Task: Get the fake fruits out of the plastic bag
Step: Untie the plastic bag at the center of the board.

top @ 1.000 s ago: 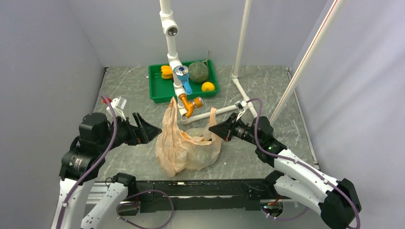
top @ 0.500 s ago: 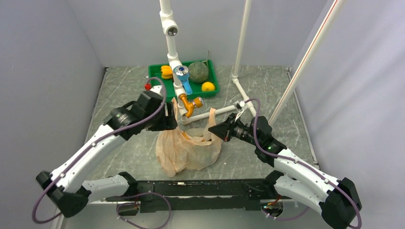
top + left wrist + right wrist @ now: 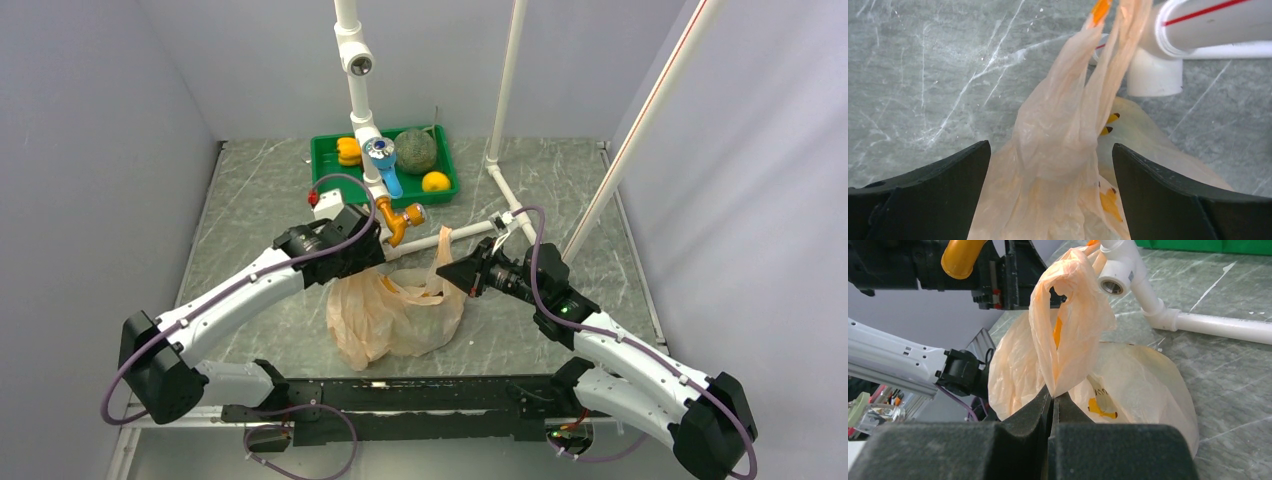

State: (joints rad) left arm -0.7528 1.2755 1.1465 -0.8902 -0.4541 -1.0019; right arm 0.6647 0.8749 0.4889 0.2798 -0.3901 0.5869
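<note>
The peach-beige plastic bag (image 3: 400, 310) lies crumpled at the table's near middle. Fake fruits show in the tray at the back; the bag's contents show partly through its film. My left gripper (image 3: 362, 262) hangs over the bag's left handle, pointing down. In the left wrist view it (image 3: 1049, 150) is open, with the raised handle and upper bag (image 3: 1058, 165) between the two fingers, touching neither. My right gripper (image 3: 445, 273) is shut on the bag's right handle loop (image 3: 1073, 315), which rises from the closed jaws of that gripper (image 3: 1053, 396). The bag's body (image 3: 1143, 385) spreads behind it.
A white pipe frame (image 3: 440, 238) with an orange elbow (image 3: 398, 220) stands just behind the bag. A green tray (image 3: 328, 190) at the back holds a netted melon (image 3: 416, 151), a yellow-orange pepper (image 3: 348, 150) and a small orange-yellow ball (image 3: 435, 181).
My left arm has swung in from the left and now sits over the bag's left handle, jaws open around it. My right gripper has kept its hold and place.
</note>
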